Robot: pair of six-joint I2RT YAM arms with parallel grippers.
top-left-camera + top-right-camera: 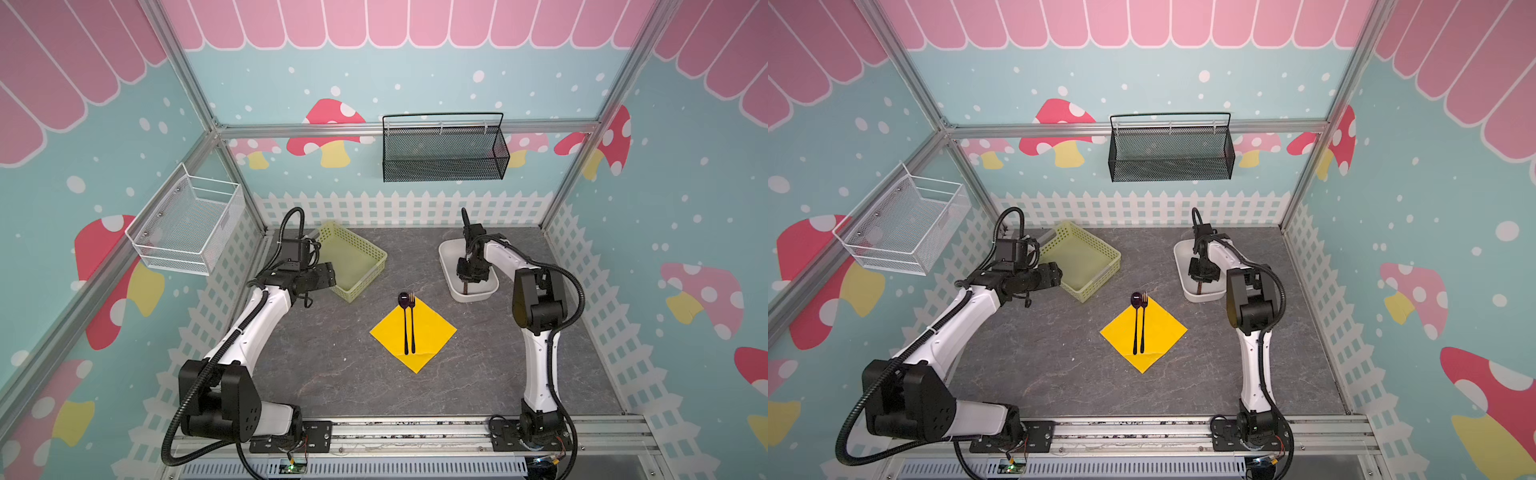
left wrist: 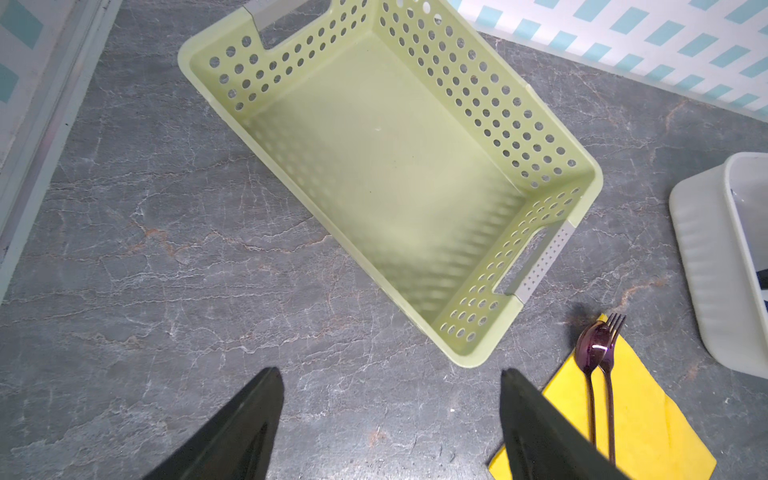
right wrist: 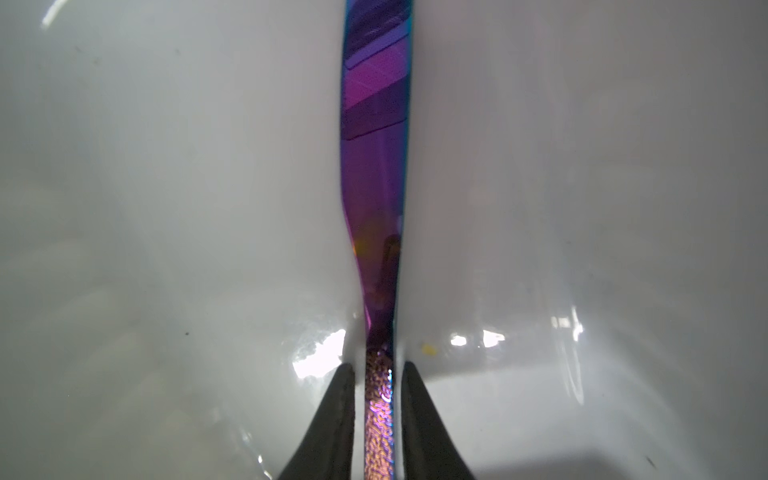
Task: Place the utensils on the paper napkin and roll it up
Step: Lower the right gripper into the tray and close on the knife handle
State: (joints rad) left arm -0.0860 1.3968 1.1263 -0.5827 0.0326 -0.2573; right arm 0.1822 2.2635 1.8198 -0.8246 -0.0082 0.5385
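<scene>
Napkin [image 1: 432, 332] lies as a diamond mid-table, with spoon [image 1: 405, 328] and fork [image 1: 412, 328] side by side on it, heads at its far corner. Knife [image 3: 374, 166] sits in white tub [image 1: 446, 257], right rear. Right gripper [image 3: 378, 374] is down in the tub, jaws narrow astride the knife handle with slim gaps either side; grip unclear. Left gripper [image 2: 390, 374] is spread wide, holding nothing, near green basket [image 1: 365, 245].

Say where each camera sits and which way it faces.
Top views: high at the front, looking down over the table; left arm and right arm show whole.
Left wrist: above the green basket, looking down; the open left gripper frames it.
Right wrist: down in the white tub, close on the knife; the right gripper flanks its handle.
Shared: left wrist and top views show the napkin, spoon and fork.
</scene>
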